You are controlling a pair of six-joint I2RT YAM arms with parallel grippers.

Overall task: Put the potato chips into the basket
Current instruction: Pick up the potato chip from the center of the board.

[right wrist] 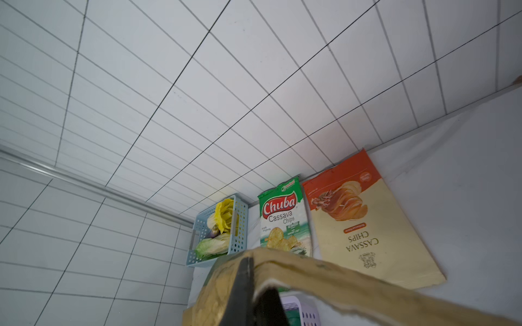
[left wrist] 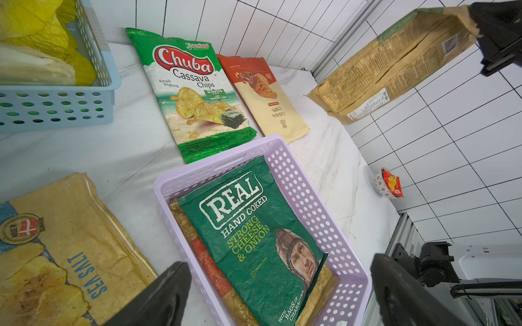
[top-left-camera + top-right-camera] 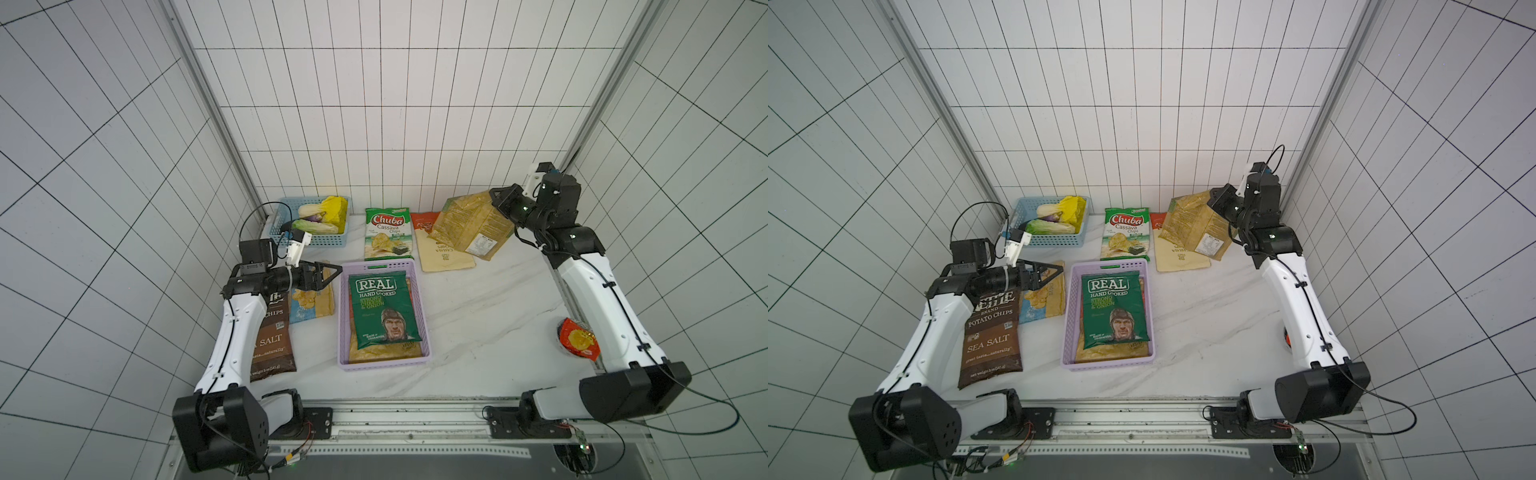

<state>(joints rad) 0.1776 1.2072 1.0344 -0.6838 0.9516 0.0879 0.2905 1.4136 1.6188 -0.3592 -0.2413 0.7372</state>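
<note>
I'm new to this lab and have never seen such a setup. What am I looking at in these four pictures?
Two robot arms stand at a marble table, each ending in a two-fingered gripper. Two pictures look down from overhead, nearly alike; two come from cameras on the arms' wrists. The right gripper is shut on a tan chip bag, held clear of the table. The left gripper is open and empty, beside the lilac basket, which holds the REAL bag atop another. Lying flat: the Chuba bag, the cassava bag, the Kettle bag, a tan sea-salt bag. A blue basket holds vegetables.

Lilac basket (image 3: 343,316) holding green REAL bag (image 3: 384,311), Chuba bag (image 3: 388,237) behind — tan bag (image 3: 469,226) aloft
</note>
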